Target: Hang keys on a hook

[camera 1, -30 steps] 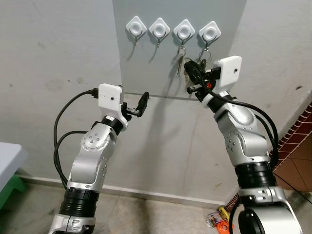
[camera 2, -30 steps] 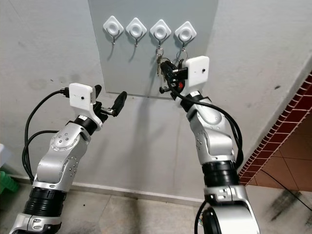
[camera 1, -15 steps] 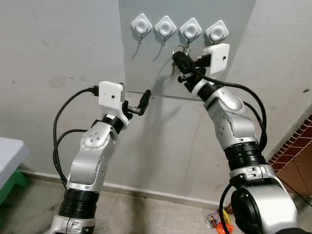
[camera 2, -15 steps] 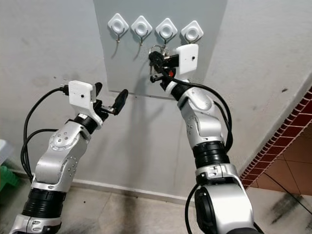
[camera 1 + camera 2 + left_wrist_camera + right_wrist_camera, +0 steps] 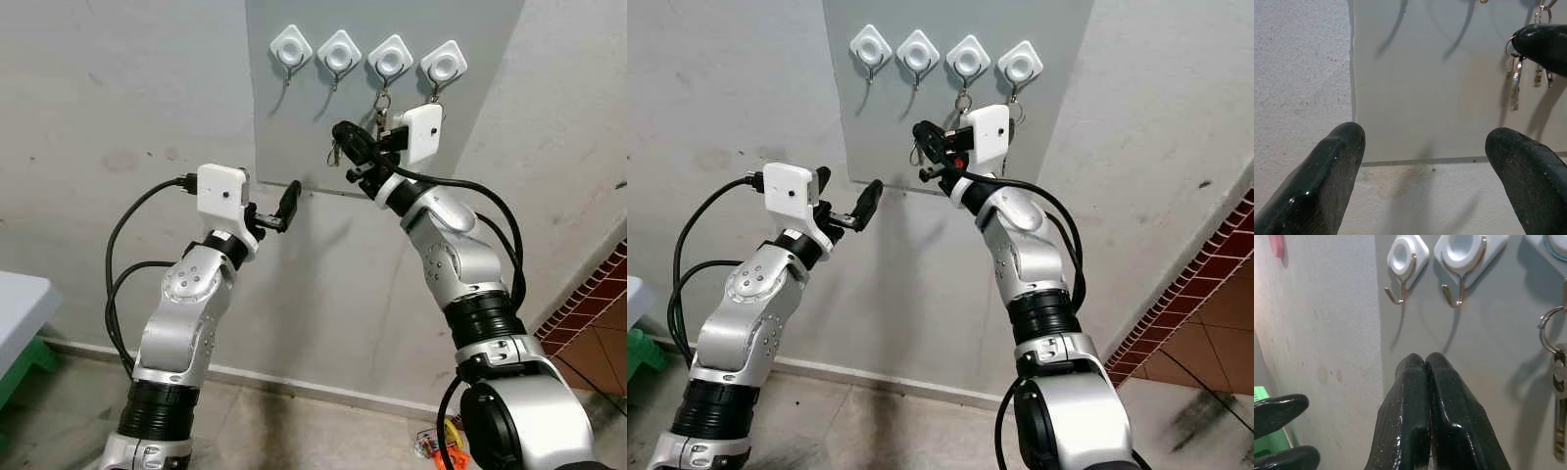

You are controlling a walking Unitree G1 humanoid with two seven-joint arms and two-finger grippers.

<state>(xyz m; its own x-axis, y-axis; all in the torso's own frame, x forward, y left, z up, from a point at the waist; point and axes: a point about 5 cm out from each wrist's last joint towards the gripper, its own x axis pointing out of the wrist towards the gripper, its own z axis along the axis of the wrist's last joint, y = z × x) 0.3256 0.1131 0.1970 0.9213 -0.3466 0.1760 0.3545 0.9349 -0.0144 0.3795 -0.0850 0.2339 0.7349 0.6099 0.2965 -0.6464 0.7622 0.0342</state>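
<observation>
Your right gripper point(image 5: 345, 139), arm raised to the grey board point(image 5: 294, 127), pinches a key bunch point(image 5: 1513, 81) below the second hook point(image 5: 339, 54). Your left gripper point(image 5: 1425, 161) hovers open-fingered.

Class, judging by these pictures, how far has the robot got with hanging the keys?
Done: a key ring hangs on the third hook from the left. In hand: the right pincer is shut on a bunch of keys, held up below the two bare hooks. Left: slip that bunch's ring over a bare hook. The left pincer is open, idle.
</observation>
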